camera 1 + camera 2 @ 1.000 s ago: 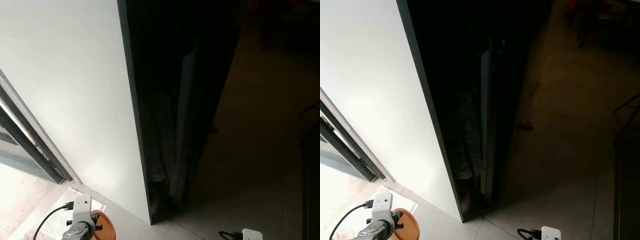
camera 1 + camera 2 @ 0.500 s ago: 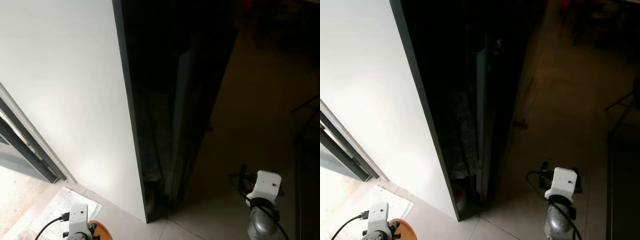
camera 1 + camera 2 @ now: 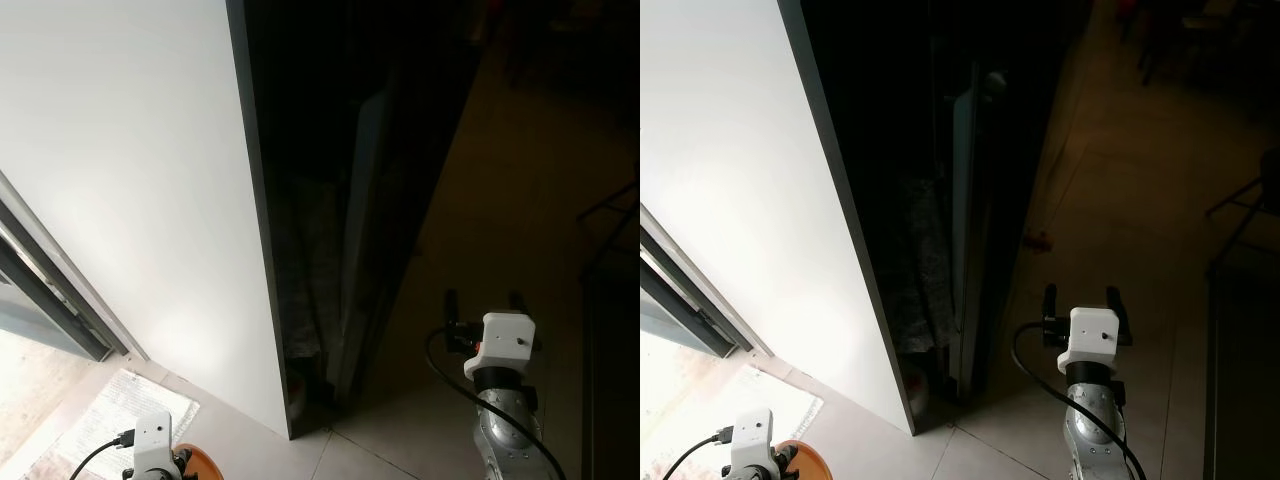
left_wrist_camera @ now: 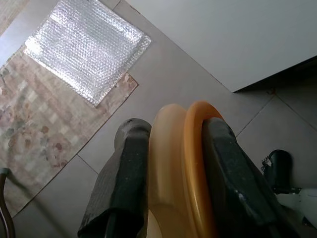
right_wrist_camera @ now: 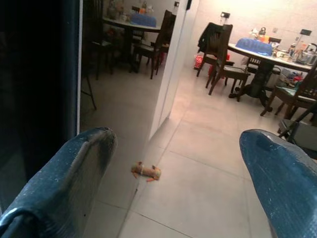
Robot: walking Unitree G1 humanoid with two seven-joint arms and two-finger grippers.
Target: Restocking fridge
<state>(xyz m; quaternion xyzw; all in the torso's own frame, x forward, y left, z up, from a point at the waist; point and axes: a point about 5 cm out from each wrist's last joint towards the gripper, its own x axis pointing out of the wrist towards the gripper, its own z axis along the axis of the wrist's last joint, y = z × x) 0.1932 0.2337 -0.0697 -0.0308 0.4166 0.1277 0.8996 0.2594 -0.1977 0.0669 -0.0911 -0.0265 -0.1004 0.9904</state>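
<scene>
The fridge stands before me with a wide white side panel (image 3: 130, 180) and a glossy black front (image 3: 330, 150). My left gripper (image 4: 173, 134) hangs low at the bottom left, shut on an orange dish (image 4: 195, 148) held on edge with a pale cream layer against it. The dish's rim (image 3: 195, 462) peeks out beside the left wrist. My right gripper (image 3: 484, 300) is raised over the tiled floor just right of the black front, open and holding nothing. Its two blue-black fingers (image 5: 74, 173) stand wide apart, pointing along the floor.
A bubble-wrap sheet (image 4: 89, 47) and a patterned rug (image 4: 44, 129) lie on the floor by the fridge's white side. A sliding-door track (image 3: 50, 290) runs at the left. A small orange scrap (image 5: 145, 171) lies ahead. Tables and chairs (image 5: 257, 54) stand farther off.
My right arm has risen into view and reached forward beside the fridge's black front, fingers open. The left wrist with the dish has sunk lower in the picture. The camera shifted slightly.
</scene>
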